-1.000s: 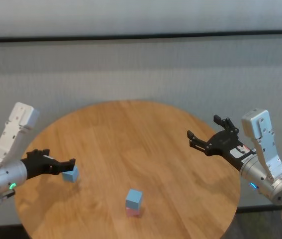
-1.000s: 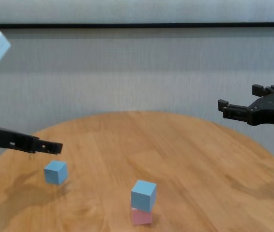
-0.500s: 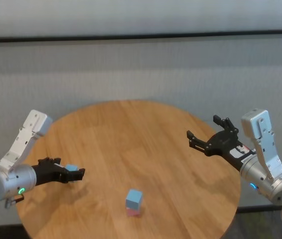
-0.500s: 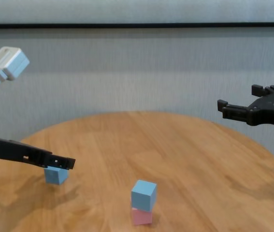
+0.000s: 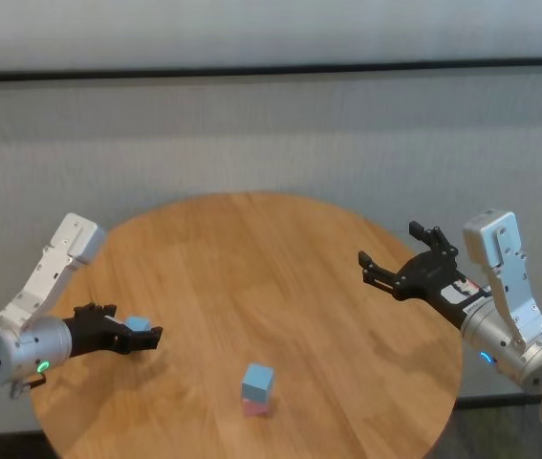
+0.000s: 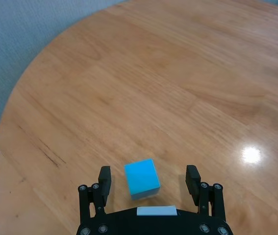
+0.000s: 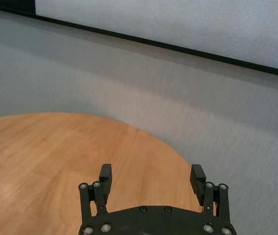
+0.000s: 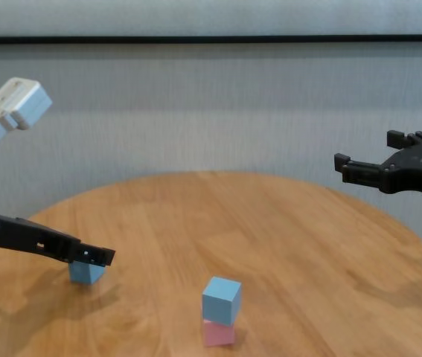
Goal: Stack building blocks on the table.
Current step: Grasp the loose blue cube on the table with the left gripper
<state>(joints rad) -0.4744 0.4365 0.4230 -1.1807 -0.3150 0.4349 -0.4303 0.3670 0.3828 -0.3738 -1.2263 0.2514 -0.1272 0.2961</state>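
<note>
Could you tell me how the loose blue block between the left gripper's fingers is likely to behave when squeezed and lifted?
The blue block looks like a rigid, flat-sided cube, so it probably won't roll. Its matte faces should grip well. The open left gripper straddles it slightly askew, so it may twist a little.

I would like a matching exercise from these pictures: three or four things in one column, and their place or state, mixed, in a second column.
1. left tool
2. right tool
3. pink block
4. loose blue block

a. under a blue block
b. open, in the air by the table's right edge
c. open, around a block
d. between two fingers, on the wood

Pairs: 1-c, 2-b, 3-a, 4-d
</note>
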